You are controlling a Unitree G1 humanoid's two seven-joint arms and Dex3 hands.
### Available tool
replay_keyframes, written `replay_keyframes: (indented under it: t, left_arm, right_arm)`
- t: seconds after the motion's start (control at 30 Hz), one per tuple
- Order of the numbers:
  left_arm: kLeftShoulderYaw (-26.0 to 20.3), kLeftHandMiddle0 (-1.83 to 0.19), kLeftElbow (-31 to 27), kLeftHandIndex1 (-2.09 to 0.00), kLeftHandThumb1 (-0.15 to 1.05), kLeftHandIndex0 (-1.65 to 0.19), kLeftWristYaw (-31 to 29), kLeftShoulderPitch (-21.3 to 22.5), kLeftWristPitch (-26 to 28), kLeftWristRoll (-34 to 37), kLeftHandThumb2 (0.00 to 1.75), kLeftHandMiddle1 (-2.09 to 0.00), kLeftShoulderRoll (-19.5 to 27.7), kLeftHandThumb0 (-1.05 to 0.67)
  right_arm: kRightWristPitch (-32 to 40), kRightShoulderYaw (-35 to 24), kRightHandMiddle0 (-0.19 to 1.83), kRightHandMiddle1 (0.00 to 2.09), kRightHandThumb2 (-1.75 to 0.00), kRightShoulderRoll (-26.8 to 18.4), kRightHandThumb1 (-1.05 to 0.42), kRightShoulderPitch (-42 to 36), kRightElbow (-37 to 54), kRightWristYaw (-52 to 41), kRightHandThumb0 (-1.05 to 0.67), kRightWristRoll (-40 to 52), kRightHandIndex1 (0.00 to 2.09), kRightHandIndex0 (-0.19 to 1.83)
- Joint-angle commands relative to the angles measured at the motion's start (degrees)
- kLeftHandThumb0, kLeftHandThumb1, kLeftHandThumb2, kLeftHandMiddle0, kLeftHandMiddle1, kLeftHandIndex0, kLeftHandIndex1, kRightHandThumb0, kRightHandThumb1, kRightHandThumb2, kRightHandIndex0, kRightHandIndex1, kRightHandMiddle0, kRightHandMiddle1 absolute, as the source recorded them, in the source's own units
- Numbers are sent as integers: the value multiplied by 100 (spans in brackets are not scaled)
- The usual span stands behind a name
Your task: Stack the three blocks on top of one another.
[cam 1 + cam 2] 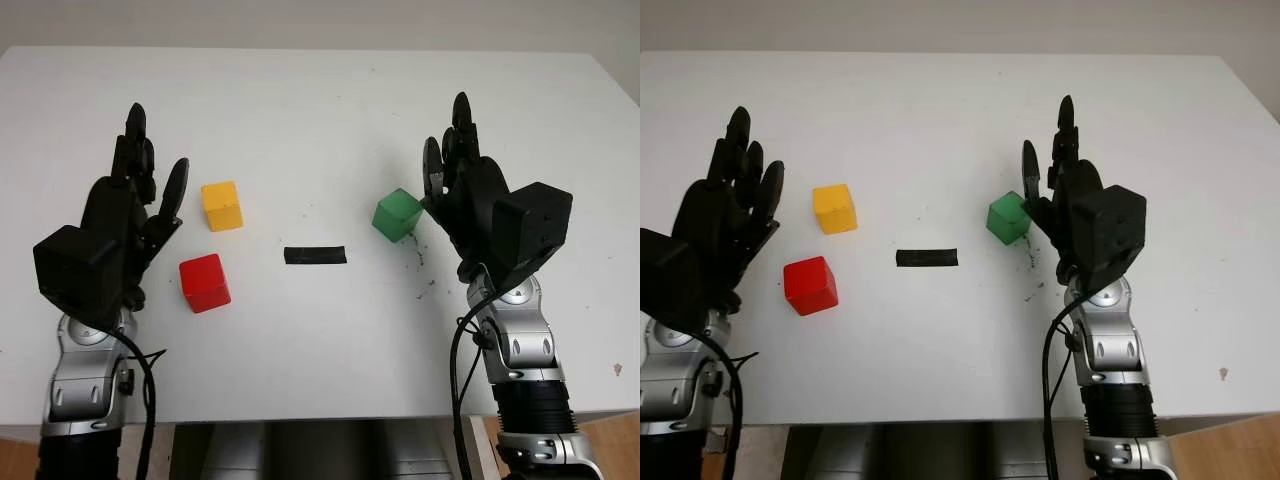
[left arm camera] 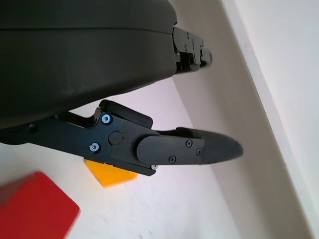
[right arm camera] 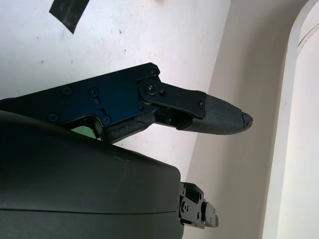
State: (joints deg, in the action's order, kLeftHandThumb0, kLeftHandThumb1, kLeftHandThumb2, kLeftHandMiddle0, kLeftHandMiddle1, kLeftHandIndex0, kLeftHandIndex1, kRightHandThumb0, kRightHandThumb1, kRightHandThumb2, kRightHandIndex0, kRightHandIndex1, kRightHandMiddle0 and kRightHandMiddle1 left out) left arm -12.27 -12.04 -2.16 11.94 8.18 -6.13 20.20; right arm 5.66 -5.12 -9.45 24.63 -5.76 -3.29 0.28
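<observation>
Left eye view: green block [image 1: 398, 214] on the table, left of right hand [image 1: 462, 190] fingers, spread wide for grasping; left hand [image 1: 135, 215], fingers wide, beside yellow block [image 1: 222, 205] and red block [image 1: 204, 282].

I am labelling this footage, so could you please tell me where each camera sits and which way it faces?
Left eye: head, looking down at the white table; both arms, left hand, right hand, both open.
Right eye: beside it, same scene.
Left wrist: beside the left hand, facing the red block and yellow block.
Right wrist: beside the right hand, glimpsing the green block and black tape.
</observation>
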Motion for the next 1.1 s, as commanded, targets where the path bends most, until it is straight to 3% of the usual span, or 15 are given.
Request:
replay_keyframes:
  t: [0.0,0.23,0.53,0.8,1.07]
  left_arm:
    - [68,-25,-434,-16,105,-23,-99,-244,237,-415,19,-9,340,-71]
    - [44,-18,-1572,-16,103,-36,-978,-882,1010,-1402,8,-4,1269,-75]
    - [109,-19,-2499,-19,99,-53,-1989,-1354,1499,-2195,5,-5,1890,-72]
    - [263,-10,-2676,-15,97,-51,-2524,-1433,1571,-2659,5,-3,2064,-79]
    - [485,-6,-2506,-11,93,-46,-2572,-1406,1482,-2987,4,-4,2031,-77]
  right_arm:
    - [-95,-10,-19,0,-66,-105,-105,139,114,-45,-71,-17,0,-19]
    - [-156,6,-19,0,-67,-188,-105,256,57,-119,-70,-45,0,-19]
    - [-194,25,-19,0,-68,-185,-105,276,29,-114,-70,-74,0,-19]
    - [-253,2,-19,0,-69,-177,-105,227,40,-131,-70,-46,0,-19]
    - [-275,11,-19,0,-70,-156,-105,195,84,-145,-69,-30,0,-19]
